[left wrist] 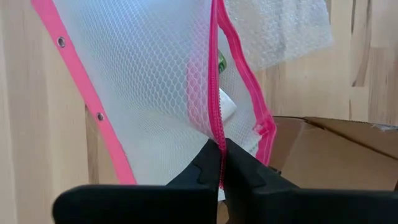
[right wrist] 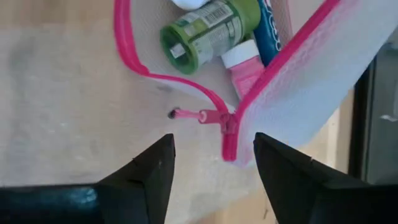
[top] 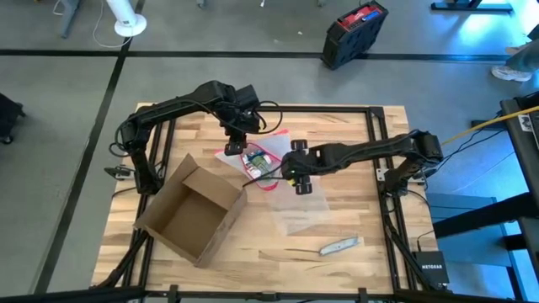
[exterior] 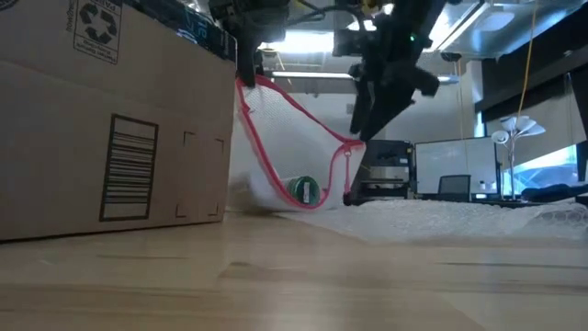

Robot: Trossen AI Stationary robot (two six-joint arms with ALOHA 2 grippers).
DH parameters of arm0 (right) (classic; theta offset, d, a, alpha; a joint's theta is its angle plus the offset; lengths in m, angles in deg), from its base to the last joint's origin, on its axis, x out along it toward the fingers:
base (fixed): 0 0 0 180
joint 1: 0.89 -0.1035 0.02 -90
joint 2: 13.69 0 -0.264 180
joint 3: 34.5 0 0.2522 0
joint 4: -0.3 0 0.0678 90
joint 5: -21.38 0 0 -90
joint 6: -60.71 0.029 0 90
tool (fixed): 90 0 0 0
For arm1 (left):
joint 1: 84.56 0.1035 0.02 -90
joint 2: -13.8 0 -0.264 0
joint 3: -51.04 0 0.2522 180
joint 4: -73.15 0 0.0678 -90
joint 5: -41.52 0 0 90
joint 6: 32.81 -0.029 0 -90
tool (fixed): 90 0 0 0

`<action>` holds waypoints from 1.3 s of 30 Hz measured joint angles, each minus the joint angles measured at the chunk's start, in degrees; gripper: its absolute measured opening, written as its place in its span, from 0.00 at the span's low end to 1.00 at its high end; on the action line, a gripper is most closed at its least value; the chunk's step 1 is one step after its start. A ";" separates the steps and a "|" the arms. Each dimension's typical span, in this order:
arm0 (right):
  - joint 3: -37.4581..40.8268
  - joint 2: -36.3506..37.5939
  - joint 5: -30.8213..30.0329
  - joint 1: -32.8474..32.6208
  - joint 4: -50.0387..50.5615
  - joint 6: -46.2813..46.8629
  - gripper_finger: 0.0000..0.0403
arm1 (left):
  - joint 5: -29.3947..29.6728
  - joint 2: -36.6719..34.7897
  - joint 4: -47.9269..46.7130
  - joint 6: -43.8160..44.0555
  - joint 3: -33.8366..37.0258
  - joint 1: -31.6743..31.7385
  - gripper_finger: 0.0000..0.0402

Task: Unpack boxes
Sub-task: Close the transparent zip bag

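Currently we note the cardboard box (top: 192,210) sitting open-topped on the left half of the table (top: 370,252), flaps up, interior bare as seen from above; in the low view its side (exterior: 110,119) fills the left of the picture, showing a barcode print and a recycling mark.

Our left gripper (top: 234,145) is just past the box's far corner, over the mesh pouch (top: 257,164). In the left wrist view its fingers (left wrist: 205,168) are pinched together on the pouch's pink zipper edge (left wrist: 216,93), and the low view shows that edge lifted off the table, the pouch (exterior: 294,147) hanging in a slack loop.

Our right gripper (top: 296,168) is at the pouch's other side, beside the bubble wrap (top: 301,210). In the right wrist view its fingers (right wrist: 149,168) stand wide apart, holding nothing, with the pink zipper pull (right wrist: 208,116) between and just beyond them. Inside the pouch we see a green bottle (right wrist: 208,28) and a white-capped pink bottle.

A small metal tool (top: 339,246) lies near the table's front edge, well apart from both grippers.
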 joint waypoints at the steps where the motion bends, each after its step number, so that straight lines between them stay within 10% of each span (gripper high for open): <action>1: 0.84 0.00 -0.98 0.00 -1.07 -0.34 0.52 | -0.02 0.00 -0.01 0.00 0.00 0.00 0.00; 23: 9.66 0.04 -5.38 3.08 -19.33 -4.56 0.26 | -0.63 0.00 0.08 -0.24 0.00 0.00 0.00; 39: 2.84 0.43 2.16 4.87 -11.83 -4.86 0.04 | 1.71 -0.02 -0.69 -0.22 0.00 0.01 0.00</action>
